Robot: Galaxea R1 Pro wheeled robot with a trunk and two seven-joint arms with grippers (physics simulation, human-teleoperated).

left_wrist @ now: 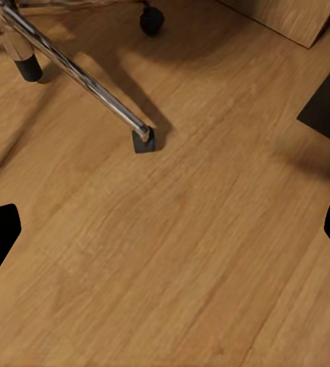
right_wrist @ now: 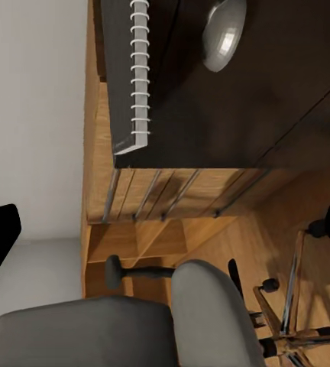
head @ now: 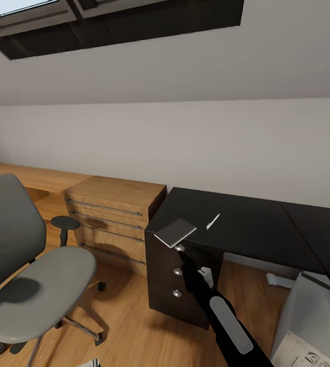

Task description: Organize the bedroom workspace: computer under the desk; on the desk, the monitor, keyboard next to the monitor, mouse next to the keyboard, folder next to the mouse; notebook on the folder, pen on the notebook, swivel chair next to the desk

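One computer (head: pixel 307 326) stands on the wood floor (head: pixel 129 316) under the desk (head: pixel 251 229). One swivel chair (head: pixel 27 275) stands apart from the desk's drawer end. The right gripper (head: pixel 181 251), at the desk's front corner, is open and empty near one notebook (head: pixel 175 232); one pen (head: pixel 213 220) lies just beyond it. The left gripper's (left_wrist: pixel 165 229) fingers are spread over bare floor. One light-wood cabinet (head: pixel 114 214) adjoins the desk along a white wall (head: pixel 185 148).
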